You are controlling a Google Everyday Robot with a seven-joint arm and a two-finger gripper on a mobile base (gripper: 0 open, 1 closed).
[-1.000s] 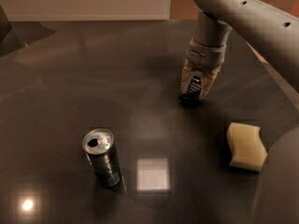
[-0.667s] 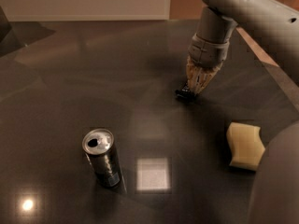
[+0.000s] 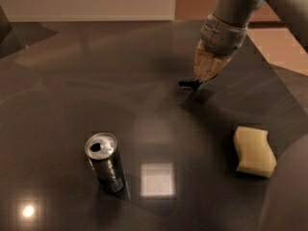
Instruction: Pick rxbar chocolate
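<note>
Higher above table (image 3: 72, 81), jaws perhaps round rxbar (image 3: 188, 84)

One drink can (image 3: 103, 160) near left, one sponge (image 3: 254, 150) near right, one rxbar chocolate (image 3: 187, 84) far right (small, dark), one gripper (image 3: 200, 79) touching it, one table (image 3: 72, 95).

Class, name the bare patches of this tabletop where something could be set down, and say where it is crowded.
Widest bare stretch of the table: the far left, beyond the can. Also free: the middle, between can and sponge. Crowded: far right, where the tool is raised, perhaps round the rxbar chocolate.
</note>
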